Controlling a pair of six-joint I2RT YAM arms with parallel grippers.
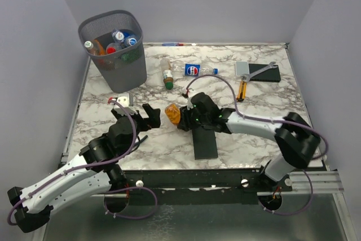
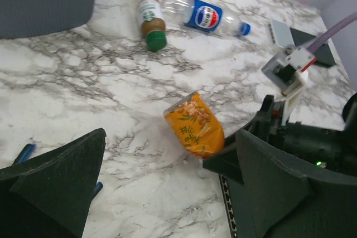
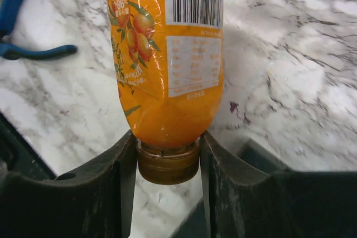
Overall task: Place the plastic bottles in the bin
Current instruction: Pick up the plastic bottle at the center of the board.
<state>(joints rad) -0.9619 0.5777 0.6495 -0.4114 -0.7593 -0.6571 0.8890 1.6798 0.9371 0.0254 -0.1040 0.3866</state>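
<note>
Two bottles are lying on the desk (image 1: 271, 103), and at least four more (image 1: 118, 36) are sitting in the bin (image 1: 127, 71), their caps showing below its rim. The bin is standing at the far left corner of the desk.

The orange bottle (image 3: 167, 54) is held up over the middle of the desk. The right jaws are pressing on both sides of its cap (image 3: 168, 165), clamped there. Farther back, a green-capped bottle (image 1: 166, 71) and a blue-labelled bottle (image 1: 194, 70) are lying on their sides near each other, right of the bin.

The left jaws are hanging wide apart, gripping nothing, just left of the orange bottle.

Two black slabs are resting on the desk. One (image 1: 204, 145) is lying under the right arm. The other (image 1: 265, 73) is lying at the far right, with one wrench (image 1: 258, 70) across its edge. One screwdriver (image 1: 241, 90) is lying near that slab. One pair of blue-handled pliers (image 3: 39, 52) is lying by the orange bottle.
</note>
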